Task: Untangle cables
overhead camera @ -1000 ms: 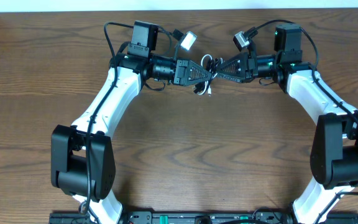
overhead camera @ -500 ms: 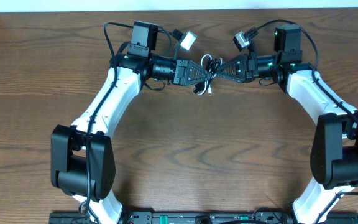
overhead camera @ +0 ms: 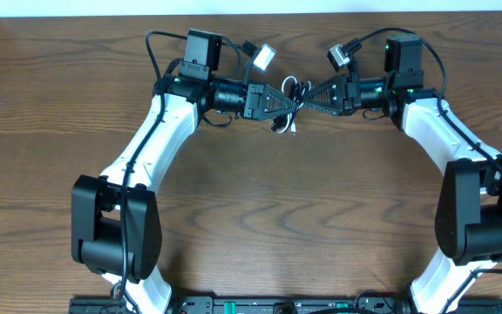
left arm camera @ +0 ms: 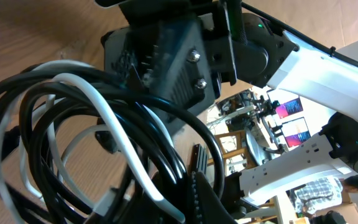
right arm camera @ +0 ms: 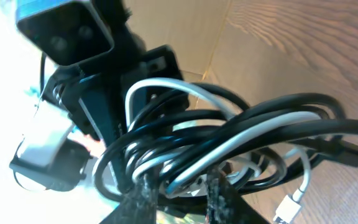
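The cables (overhead camera: 289, 88) are a small bundle of black and white cords held above the wooden table at the far middle, with a white plug end (overhead camera: 283, 127) hanging below. My left gripper (overhead camera: 292, 105) comes from the left and my right gripper (overhead camera: 306, 98) from the right. Their tips meet in the bundle, and the left is shut on it while the right is still closing. In the left wrist view the black and white loops (left arm camera: 104, 118) fill the frame over my left gripper's jaws (left arm camera: 188, 190). In the right wrist view strands (right arm camera: 241, 130) run between my right gripper's fingers (right arm camera: 182, 190).
The brown wooden table (overhead camera: 260, 201) spreads toward the front between the two arms. Its far edge (overhead camera: 260, 12) meets a white surface just behind the grippers. A white plug (right arm camera: 288, 208) hangs well above the table in the right wrist view.
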